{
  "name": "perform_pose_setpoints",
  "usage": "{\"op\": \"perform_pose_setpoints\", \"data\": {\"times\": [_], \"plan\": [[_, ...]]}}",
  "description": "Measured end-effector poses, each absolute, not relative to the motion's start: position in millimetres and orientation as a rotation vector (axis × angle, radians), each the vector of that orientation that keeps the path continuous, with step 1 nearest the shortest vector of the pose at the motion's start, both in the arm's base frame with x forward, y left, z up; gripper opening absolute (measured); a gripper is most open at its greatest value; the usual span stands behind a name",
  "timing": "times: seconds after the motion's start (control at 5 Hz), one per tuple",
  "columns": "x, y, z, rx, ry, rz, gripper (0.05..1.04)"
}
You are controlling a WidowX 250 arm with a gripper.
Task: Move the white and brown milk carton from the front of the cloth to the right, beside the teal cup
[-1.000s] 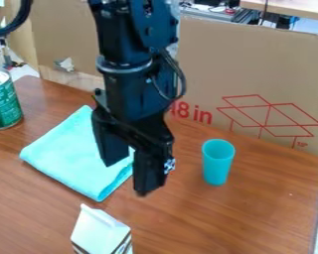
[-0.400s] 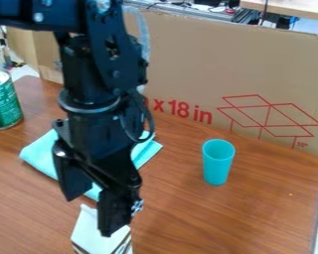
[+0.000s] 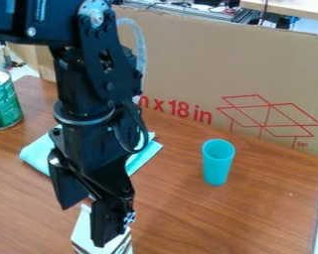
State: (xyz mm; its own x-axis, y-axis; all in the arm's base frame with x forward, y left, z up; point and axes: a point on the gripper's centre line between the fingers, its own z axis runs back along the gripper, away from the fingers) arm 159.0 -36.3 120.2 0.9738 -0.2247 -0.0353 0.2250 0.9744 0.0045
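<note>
The gripper hangs at the lower left of the view, open, its two fingers apart with nothing held between them. Its right finger stands in front of a white carton at the bottom edge and hides part of it; whether they touch, I cannot tell. Behind the gripper a folded turquoise cloth lies on the table, its middle covered by the arm. A turquoise cup stands upright to the right.
A green can stands at the left edge of the wooden table. Along the table's back rises a cardboard panel with red print.
The gripper has moved left and down the view, from over the cloth's right side to the carton. Cloth, cup, can and carton have stayed where they were.
</note>
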Motion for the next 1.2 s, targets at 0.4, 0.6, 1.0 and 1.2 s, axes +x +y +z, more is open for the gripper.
{"op": "perform_pose_setpoints", "data": {"times": [0.4, 0.6, 1.0, 1.2], "plan": [[161.5, -42.1, 121.7, -0.026, 0.005, -0.222, 1.001], [163.3, -41.6, 115.1, -0.018, 0.016, -0.199, 1.001], [163.2, -32.7, 83.8, 0.012, 0.119, -0.144, 0.947], [162.8, -33.3, 83.7, 0.007, 0.111, -0.133, 0.853]]}}
